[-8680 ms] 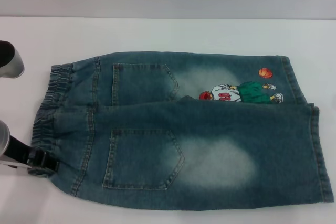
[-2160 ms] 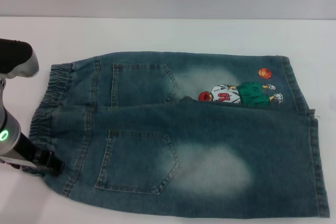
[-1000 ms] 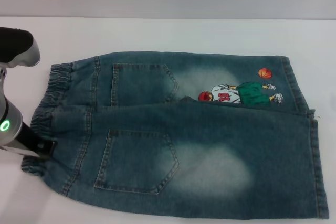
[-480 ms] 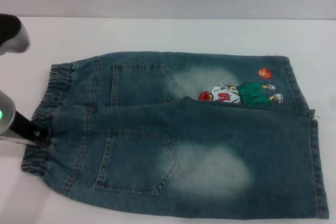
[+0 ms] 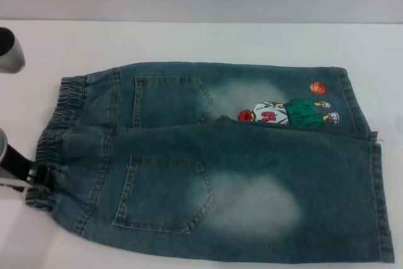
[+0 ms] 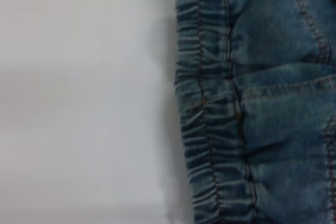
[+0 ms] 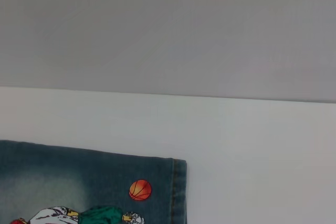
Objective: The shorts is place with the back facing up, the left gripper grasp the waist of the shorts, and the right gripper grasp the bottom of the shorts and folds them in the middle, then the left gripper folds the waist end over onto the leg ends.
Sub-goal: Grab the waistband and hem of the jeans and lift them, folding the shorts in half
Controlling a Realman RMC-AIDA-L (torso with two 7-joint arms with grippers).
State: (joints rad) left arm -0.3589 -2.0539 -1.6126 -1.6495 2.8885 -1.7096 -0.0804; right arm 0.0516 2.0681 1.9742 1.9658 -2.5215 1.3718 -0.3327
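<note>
Left gripper point(image 5: 41, 177), black pronged claw: sitting at the near corner of the gathered, ruffled elastic denim waist point(image 5: 55, 137); jaws hovering just above the band, their spread too obscured to tell. Large faded blue denim shorts point(image 5: 239, 155): lying folded lengthwise on the white tabletop point(image 5: 201, 39), back pockets up, flat stitched leg ends point(image 5: 376, 187) pointing right.
</note>
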